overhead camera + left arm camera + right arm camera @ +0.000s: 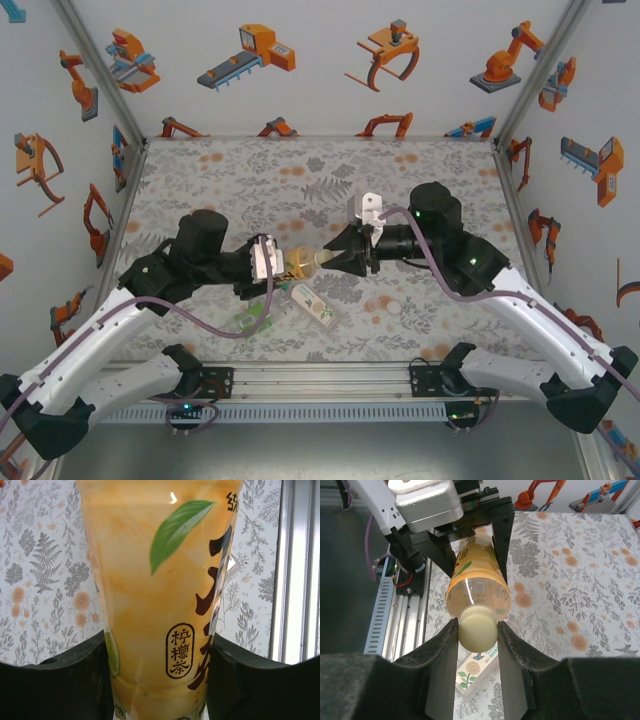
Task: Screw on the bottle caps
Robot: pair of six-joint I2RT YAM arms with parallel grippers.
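The amber-yellow bottle [299, 264] is held tilted above the table between my two grippers. My left gripper [283, 264] is shut on its body; in the left wrist view the orange label [160, 605] sits between both black fingers [60, 680]. My right gripper [477, 625] is shut on the pale yellowish cap [478, 628], which sits on the bottle's neck [477, 582]. From above, that cap [323, 259] lies between the right gripper's [331, 257] fingers. A white-labelled bottle [315, 305] lies on the table below, and a green-labelled bottle [252, 318] lies to its left.
One loose white cap [393, 307] rests on the patterned table to the right of the lying bottles. The metal rail [320, 385] runs along the near edge between the arm bases. The white-labelled bottle [475, 672] lies nearer the rail than the held bottle.
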